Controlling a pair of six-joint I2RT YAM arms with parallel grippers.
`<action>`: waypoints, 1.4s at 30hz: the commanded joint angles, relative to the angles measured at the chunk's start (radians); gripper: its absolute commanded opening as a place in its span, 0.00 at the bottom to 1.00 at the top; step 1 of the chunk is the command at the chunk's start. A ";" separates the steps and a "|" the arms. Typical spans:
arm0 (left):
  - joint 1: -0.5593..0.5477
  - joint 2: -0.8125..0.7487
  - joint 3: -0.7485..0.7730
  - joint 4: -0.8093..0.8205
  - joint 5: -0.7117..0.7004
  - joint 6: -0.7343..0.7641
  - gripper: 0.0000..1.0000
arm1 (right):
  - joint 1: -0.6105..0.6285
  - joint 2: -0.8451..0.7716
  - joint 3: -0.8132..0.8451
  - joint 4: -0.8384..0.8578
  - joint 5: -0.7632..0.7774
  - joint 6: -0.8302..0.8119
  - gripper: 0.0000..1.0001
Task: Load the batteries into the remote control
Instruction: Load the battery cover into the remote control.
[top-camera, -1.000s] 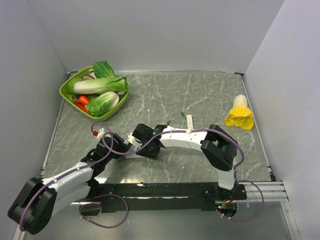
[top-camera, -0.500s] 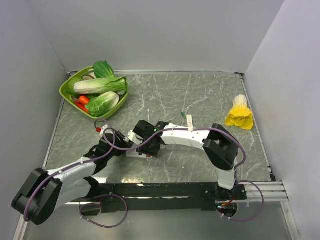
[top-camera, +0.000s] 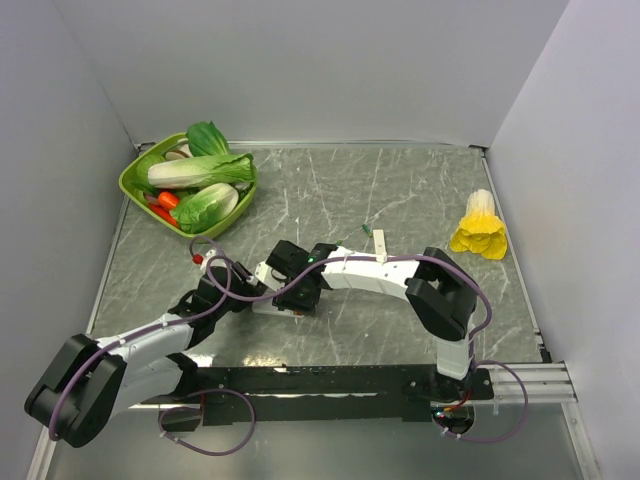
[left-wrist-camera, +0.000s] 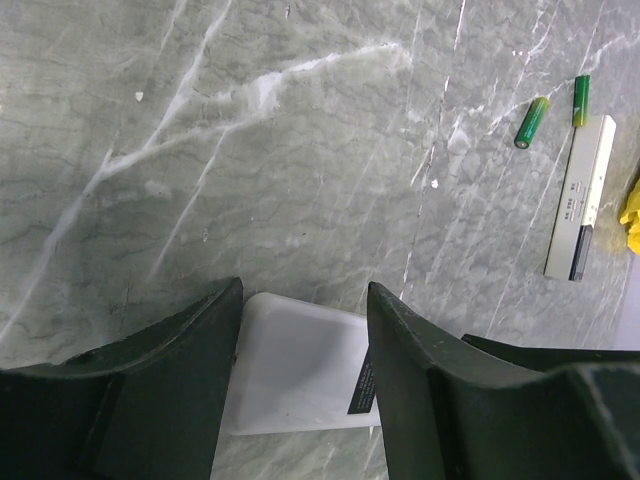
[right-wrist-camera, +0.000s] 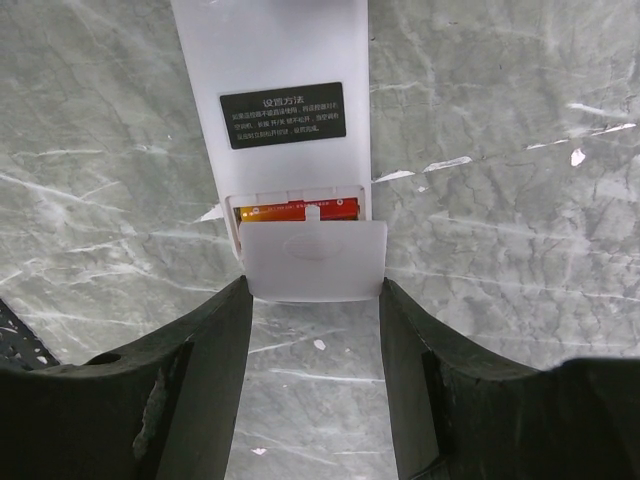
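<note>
Grey-green marble table (top-camera: 430, 190) filled the top view. A green basket (top-camera: 124, 180) of toy vegetables (top-camera: 200, 172) sat in the far-left corner. A yellow-and-white leafy toy (top-camera: 480, 228) lay near the right wall. A thin white-and-black bar (top-camera: 379, 243) lay near centre. The left arm (top-camera: 150, 345) and right arm (top-camera: 370, 272) both reached in and met left of centre, wrists close together. What lay beneath them was too hidden to make out from there.

Left wrist view: the left gripper (left-wrist-camera: 305, 300) straddled one short end of the remote control (left-wrist-camera: 300, 365). The remote lay flat on the marble, plain white back up, with a dark label (left-wrist-camera: 362, 385) by the right-hand finger. One dark finger (left-wrist-camera: 170, 400) sat at its short end, the other over its back. Farther off lay two green cylinders (left-wrist-camera: 532, 122), well apart from the remote, one just at the far tip of the bar. A sliver of the yellow toy showed at the frame edge.

Right wrist view: the right gripper (right-wrist-camera: 314, 290) had the remote's opposite end. Its jaws were closed on the sides of the battery cover (right-wrist-camera: 312, 262), which sat slid partway off its slot. In the opened gap the batteries (right-wrist-camera: 298, 211) showed as an orange-red strip, seated inside the compartment. The two could not be told apart. The dark label, printed in white, sat just beyond the compartment.
</note>
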 joint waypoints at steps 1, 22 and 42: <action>-0.003 0.030 -0.001 -0.045 0.035 0.040 0.59 | 0.008 0.011 0.047 0.012 -0.015 -0.043 0.33; -0.003 0.023 -0.004 -0.049 0.033 0.037 0.59 | 0.008 0.048 0.027 0.026 -0.001 -0.036 0.33; -0.003 0.023 -0.003 -0.051 0.032 0.037 0.60 | 0.008 0.045 0.035 -0.037 0.014 -0.039 0.36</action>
